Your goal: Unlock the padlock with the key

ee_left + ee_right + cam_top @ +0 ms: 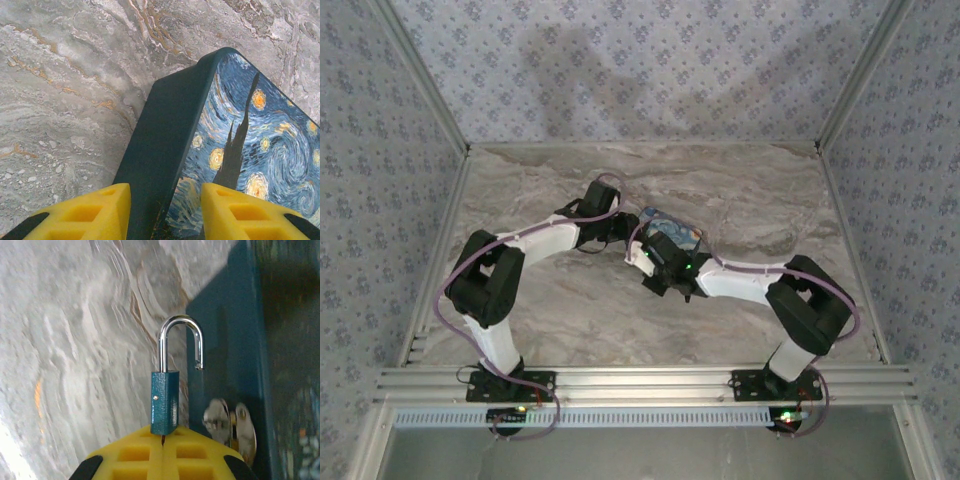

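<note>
While right pincer [163, 440] clamps padlock [165, 402] mid-frame, shackle open, left pincer [162, 195] straddles box [165, 130] edge; grip unclear.

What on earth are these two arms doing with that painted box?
The right gripper is clamped on a small blue padlock, whose steel loop stands open, free of the box. The left gripper straddles an edge of the dark box with the starry-night picture, apparently steadying it. Whether it squeezes is unclear.
</note>
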